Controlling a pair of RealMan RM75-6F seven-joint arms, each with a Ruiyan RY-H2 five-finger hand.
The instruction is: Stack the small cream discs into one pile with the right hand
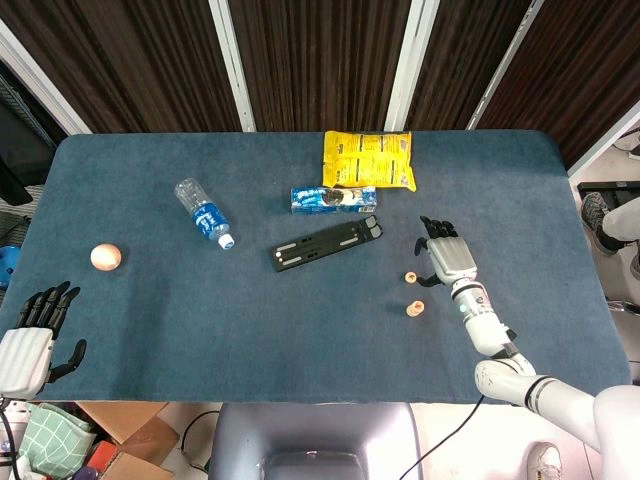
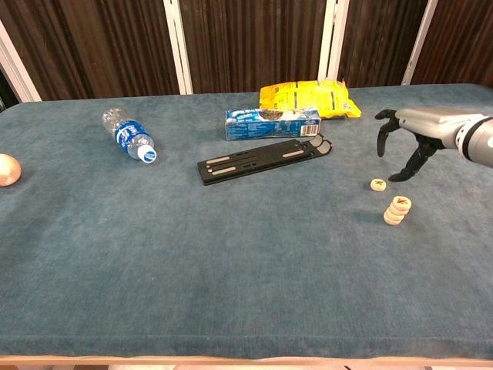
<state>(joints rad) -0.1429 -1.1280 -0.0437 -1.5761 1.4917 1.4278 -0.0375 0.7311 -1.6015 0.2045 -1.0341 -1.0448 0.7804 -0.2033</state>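
A short pile of cream discs (image 2: pixel 397 210) (image 1: pixel 414 308) stands on the blue table at the right, its top disc marked in red. One single cream disc (image 2: pixel 377 184) (image 1: pixel 410 276) lies just behind the pile. My right hand (image 2: pixel 407 141) (image 1: pixel 443 260) hovers above and slightly behind the single disc, fingers spread and pointing down, holding nothing. My left hand (image 1: pixel 30 335) hovers over the table's near left corner, open and empty; the chest view does not show it.
A black flat bracket (image 2: pixel 264 159), a blue snack box (image 2: pixel 272 122) and a yellow bag (image 2: pixel 308 98) lie at the middle back. A water bottle (image 2: pixel 128 135) lies at back left, and a peach-coloured ball (image 2: pixel 8 169) sits at the far left.
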